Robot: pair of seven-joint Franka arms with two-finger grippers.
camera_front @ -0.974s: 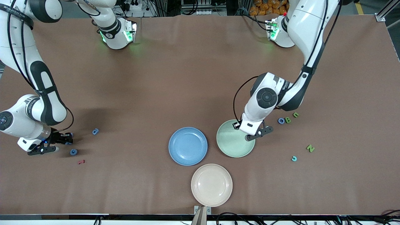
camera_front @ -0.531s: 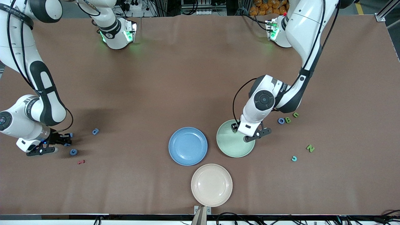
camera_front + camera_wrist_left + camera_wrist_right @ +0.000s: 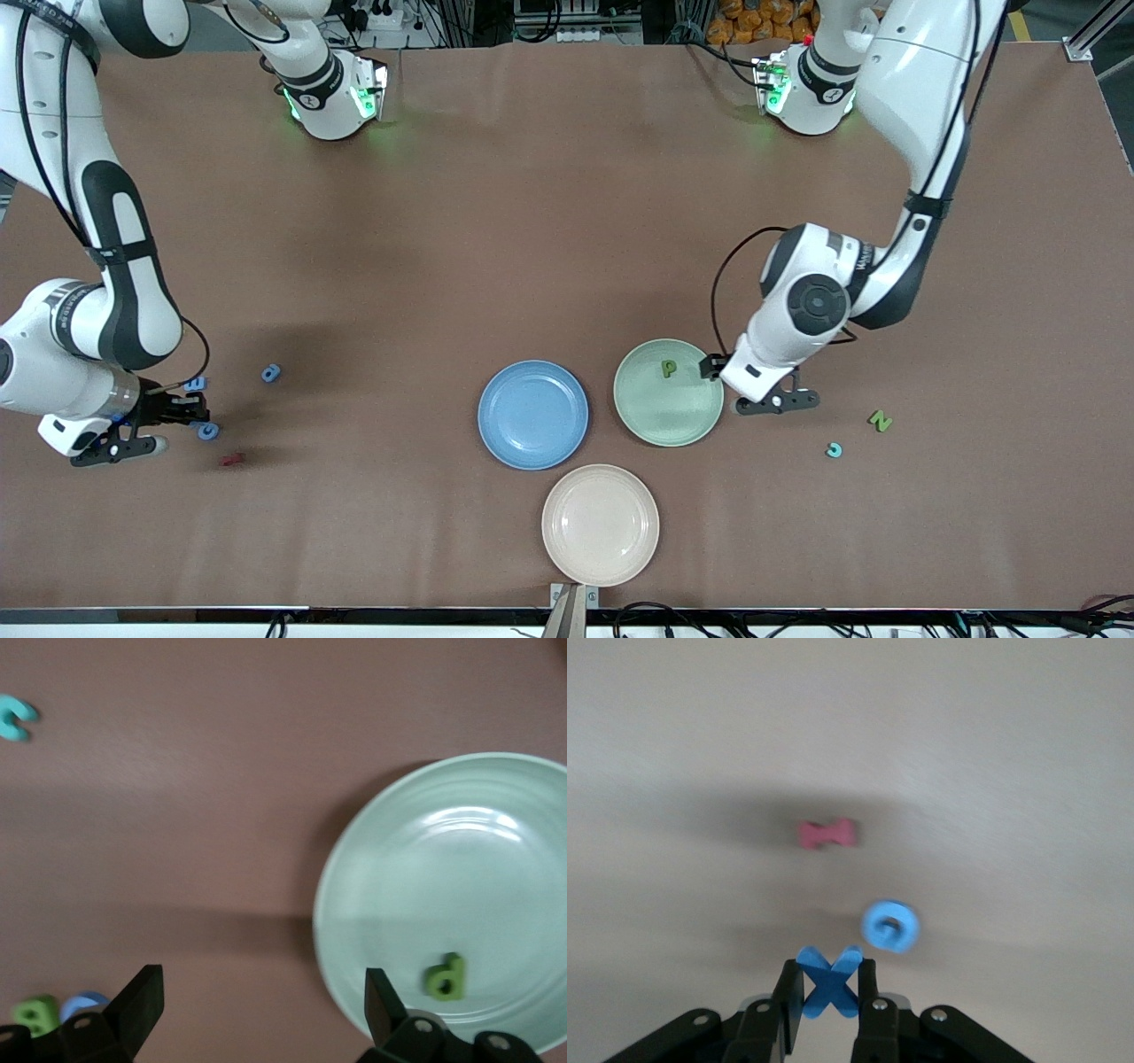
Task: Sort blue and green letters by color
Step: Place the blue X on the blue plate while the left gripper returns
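Worktop (image 3: 549, 221) carries three plates near the front camera: blue plate (image 3: 532, 414), green plate (image 3: 668, 392), cream plate (image 3: 601, 525). Green P (image 3: 669, 368) lies flat in the green plate. Left tool (image 3: 764, 390), fingers spread wide and holding nothing, hangs low over bare worktop just beside the green plate's rim toward the left arm's end. Green N (image 3: 880, 421) and a teal letter (image 3: 834, 450) rest on the worktop at that end. In the left wrist view a green letter (image 3: 35, 1013) and a blue one (image 3: 84, 1004) lie touching each other.

Right tool (image 3: 830, 992) at the right arm's end, clenched on blue X (image 3: 829, 980), over the worktop. Blue O (image 3: 890, 926) and dark red letter (image 3: 827, 834) lie below it, apart. Another blue letter (image 3: 271, 373) sits nearby.
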